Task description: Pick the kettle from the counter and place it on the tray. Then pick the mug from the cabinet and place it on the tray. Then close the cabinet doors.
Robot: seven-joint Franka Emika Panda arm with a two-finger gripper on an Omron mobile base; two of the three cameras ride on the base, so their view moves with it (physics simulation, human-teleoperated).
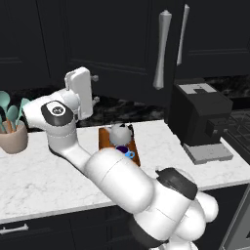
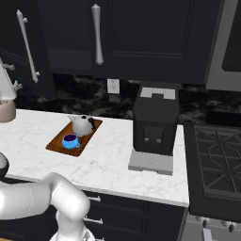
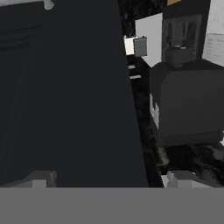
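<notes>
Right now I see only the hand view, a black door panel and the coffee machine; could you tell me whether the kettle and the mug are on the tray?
Observer: Yes, the kettle and the mug both sit on the tray, on the counter left of the coffee machine.
Operator: Thanks. What stands further left?
Observer: A beige utensil pot, near the counter's left end.
Operator: And right of the coffee machine?
Observer: A black stove top adjoins the counter.
</notes>
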